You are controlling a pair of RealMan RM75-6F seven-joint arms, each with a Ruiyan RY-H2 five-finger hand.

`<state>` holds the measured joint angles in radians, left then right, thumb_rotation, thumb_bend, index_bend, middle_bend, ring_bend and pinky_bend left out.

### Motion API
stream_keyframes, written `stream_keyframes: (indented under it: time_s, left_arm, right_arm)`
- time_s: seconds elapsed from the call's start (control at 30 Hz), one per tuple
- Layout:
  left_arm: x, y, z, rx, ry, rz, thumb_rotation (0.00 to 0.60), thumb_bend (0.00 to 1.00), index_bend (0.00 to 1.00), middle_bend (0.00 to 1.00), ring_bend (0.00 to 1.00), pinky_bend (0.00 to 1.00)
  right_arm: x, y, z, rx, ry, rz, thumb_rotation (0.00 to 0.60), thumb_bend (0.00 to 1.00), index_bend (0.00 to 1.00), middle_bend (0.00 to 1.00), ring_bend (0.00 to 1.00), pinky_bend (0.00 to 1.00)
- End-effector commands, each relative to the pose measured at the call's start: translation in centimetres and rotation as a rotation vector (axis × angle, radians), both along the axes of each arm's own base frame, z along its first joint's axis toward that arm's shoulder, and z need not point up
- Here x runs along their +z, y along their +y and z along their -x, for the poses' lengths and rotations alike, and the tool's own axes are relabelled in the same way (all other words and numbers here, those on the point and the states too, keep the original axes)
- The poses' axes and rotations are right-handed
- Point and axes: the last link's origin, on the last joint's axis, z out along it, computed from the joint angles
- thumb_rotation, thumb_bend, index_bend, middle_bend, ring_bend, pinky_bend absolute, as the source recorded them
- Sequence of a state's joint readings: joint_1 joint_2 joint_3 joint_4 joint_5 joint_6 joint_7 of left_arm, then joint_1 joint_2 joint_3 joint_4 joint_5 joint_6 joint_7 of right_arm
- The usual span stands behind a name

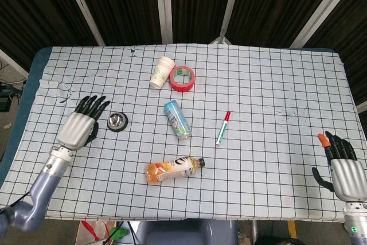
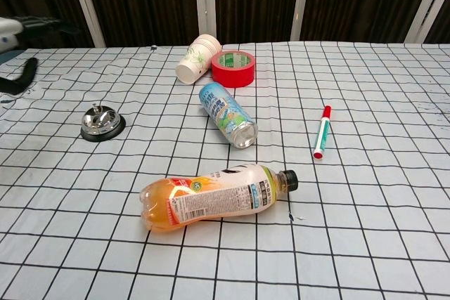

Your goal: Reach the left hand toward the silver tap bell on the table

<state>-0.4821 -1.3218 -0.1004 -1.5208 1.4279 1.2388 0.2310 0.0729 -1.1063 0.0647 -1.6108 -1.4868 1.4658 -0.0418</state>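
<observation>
The silver tap bell on its black base stands uncovered on the checked cloth, left of centre; the chest view shows the bell in full. My left hand hovers just left of it, fingers spread, holding nothing and apart from the bell. In the chest view only the left hand's edge shows at the top left corner, raised above the table. My right hand hovers open at the table's near right corner, an orange tip on one finger.
A juice bottle lies near the front edge. A blue can lies on its side mid-table. A paper cup and a red tape roll sit at the back. A red-capped marker lies right of centre.
</observation>
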Motion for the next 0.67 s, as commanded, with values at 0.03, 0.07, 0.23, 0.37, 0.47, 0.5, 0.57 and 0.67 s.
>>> stream_keyframes:
  time_s: [0.03,0.07,0.23,0.37,0.47,0.5,0.57,0.67]
  left_arm:
    - [3.7,-4.9,3.0,0.122,0.058,-0.043,0.6,1.0,0.08,0.03,0.0,0.04]
    - [4.2,-5.6,3.5,0.139,0.058,-0.052,0.6,1.0,0.08,0.03,0.0,0.04]
    - [6.0,-8.7,5.2,0.173,0.001,-0.113,0.6,1.0,0.08,0.03,0.0,0.04]
    - [6.7,-10.2,6.2,0.169,-0.031,-0.147,0.6,1.0,0.09,0.04,0.0,0.04]
    - [7.1,-10.8,6.6,0.17,-0.048,-0.169,0.6,1.0,0.09,0.04,0.0,0.04]
    - [7.3,-10.8,6.7,0.165,-0.049,-0.177,0.6,1.0,0.09,0.04,0.0,0.04]
    - [7.4,-10.9,6.9,0.172,-0.049,-0.187,0.6,1.0,0.08,0.04,0.0,0.04]
    - [7.5,-10.8,7.2,0.187,-0.052,-0.19,0.6,1.0,0.08,0.04,0.0,0.04]
  right_arm:
    - [0.0,0.1,-0.1,0.004,0.001,0.003,0.6,0.39,0.09,0.01,0.02,0.1]
    - [0.0,0.1,-0.2,0.005,0.001,0.004,0.6,0.39,0.09,0.01,0.02,0.1]
    - [0.0,0.3,-0.4,0.012,-0.011,0.001,0.6,0.39,0.09,0.0,0.02,0.1]
    - [0.0,0.4,-0.6,0.027,-0.01,-0.002,0.6,0.39,0.09,0.0,0.02,0.1]
    - [-0.1,0.3,-0.6,0.038,-0.011,-0.003,0.6,0.39,0.09,0.0,0.02,0.1]
    - [-0.1,0.3,-0.6,0.038,-0.011,-0.004,0.6,0.39,0.09,0.0,0.02,0.1]
    - [-0.1,0.3,-0.6,0.034,-0.01,-0.002,0.6,0.39,0.09,0.0,0.02,0.09]
    - [-0.3,0.1,-0.5,0.029,0.002,-0.005,0.6,0.39,0.09,0.0,0.02,0.1]
